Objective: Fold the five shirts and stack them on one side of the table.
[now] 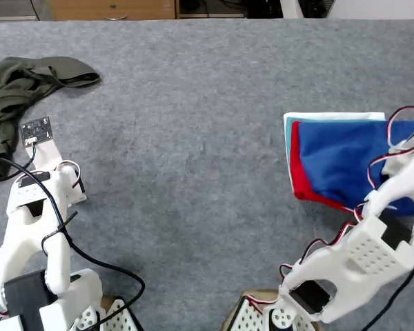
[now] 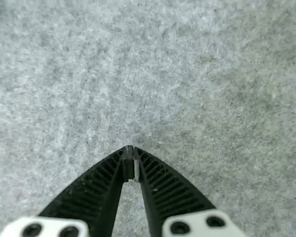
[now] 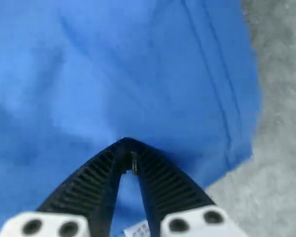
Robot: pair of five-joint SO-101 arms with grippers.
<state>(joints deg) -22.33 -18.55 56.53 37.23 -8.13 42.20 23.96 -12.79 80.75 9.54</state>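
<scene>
Stacked folded at one side: blue shirt (image 1: 338,162) over red shirt (image 1: 299,181), white shirt (image 1: 331,116). Yet to fold: crumpled olive shirt (image 1: 21,86). Closed, empty: left gripper (image 2: 129,163), right gripper (image 3: 129,155)

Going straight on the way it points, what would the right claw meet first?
Likely the blue shirt, directly ahead of the right claw; how near is unclear.

**A robotics lab bench**

The left arm (image 1: 27,234) and right arm (image 1: 362,258) are white printed parts with loose cables (image 1: 100,263) and a bare circuit board (image 1: 36,129). Both stand on a table (image 1: 193,103) covered in grey felt. Far ahead of them, past its edge, is a wooden drawer unit (image 1: 114,9).
</scene>
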